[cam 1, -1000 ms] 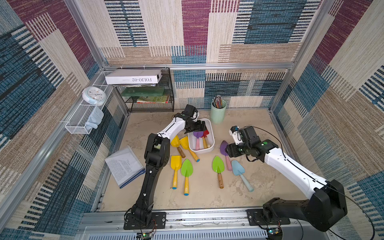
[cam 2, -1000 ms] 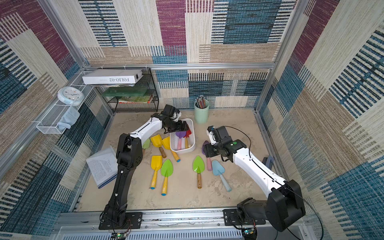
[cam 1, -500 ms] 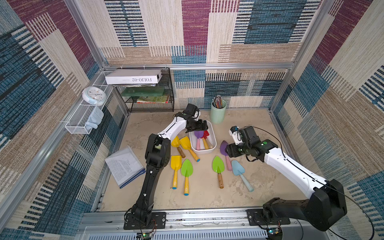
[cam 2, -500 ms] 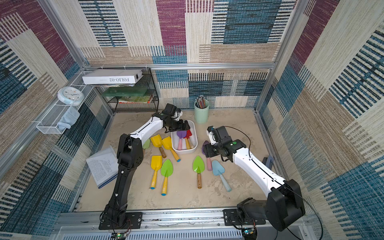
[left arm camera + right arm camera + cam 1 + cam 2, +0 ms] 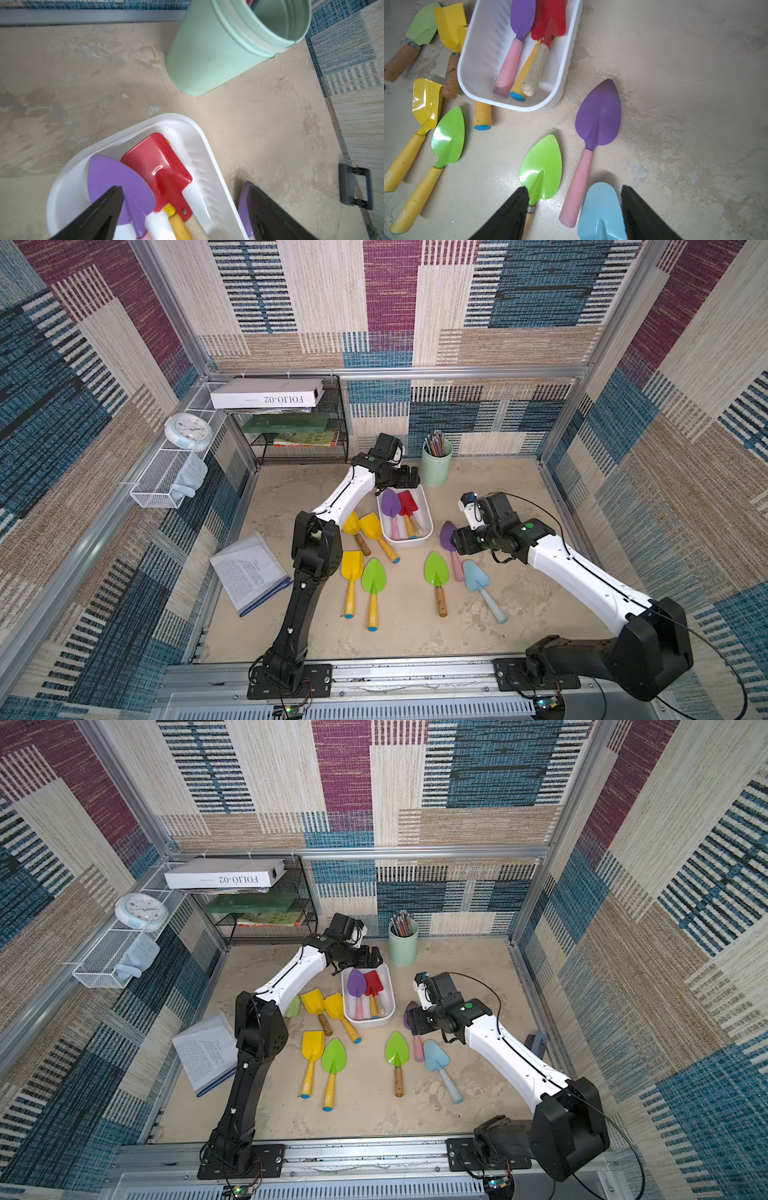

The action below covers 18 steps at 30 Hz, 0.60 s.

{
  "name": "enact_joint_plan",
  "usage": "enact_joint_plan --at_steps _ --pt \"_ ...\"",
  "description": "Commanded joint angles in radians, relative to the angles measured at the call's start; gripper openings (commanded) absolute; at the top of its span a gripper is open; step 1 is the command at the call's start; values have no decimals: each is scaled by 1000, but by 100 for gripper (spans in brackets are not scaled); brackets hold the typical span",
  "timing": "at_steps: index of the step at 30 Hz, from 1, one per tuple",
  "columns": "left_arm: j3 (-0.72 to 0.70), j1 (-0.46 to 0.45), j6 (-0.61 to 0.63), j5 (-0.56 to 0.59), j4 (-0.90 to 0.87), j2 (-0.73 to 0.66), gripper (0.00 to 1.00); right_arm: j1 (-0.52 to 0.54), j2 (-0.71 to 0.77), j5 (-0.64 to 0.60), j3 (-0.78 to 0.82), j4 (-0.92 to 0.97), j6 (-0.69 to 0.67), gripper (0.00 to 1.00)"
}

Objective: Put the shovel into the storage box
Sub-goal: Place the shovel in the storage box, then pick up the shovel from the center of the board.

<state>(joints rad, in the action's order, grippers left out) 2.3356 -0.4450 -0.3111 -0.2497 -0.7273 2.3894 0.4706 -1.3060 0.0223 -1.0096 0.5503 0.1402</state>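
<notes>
Jaws of the right gripper [image 5: 574, 188] stand partly apart and empty (nothing gripped), hanging over the purple shovel [image 5: 598, 116] and the blue shovel [image 5: 600, 207], both flat on the table [image 5: 415, 635] at about four o'clock from the storage box [image 5: 405, 544]. Farther off, the left gripper [image 5: 184, 188] hangs wide open and empty over the box's twelve o'clock end. Three shovels lie inside, the red shovel [image 5: 408, 502] uppermost; some eight lie outside around it, so I judge the job well under half done.
</notes>
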Motion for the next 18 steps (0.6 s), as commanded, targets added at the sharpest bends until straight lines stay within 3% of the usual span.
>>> enact_joint_plan --at_steps 1,10,18 --pt "22 -1 18 53 -41 -8 97 2 3 -9 1 -4 -3 74" --pt "-20 -29 19 46 -57 -122 97 0 0 -45 48 -4 20 73" --pt "-257 -117 15 13 13 -317 96 3 -66 -28 112 19 59 57"
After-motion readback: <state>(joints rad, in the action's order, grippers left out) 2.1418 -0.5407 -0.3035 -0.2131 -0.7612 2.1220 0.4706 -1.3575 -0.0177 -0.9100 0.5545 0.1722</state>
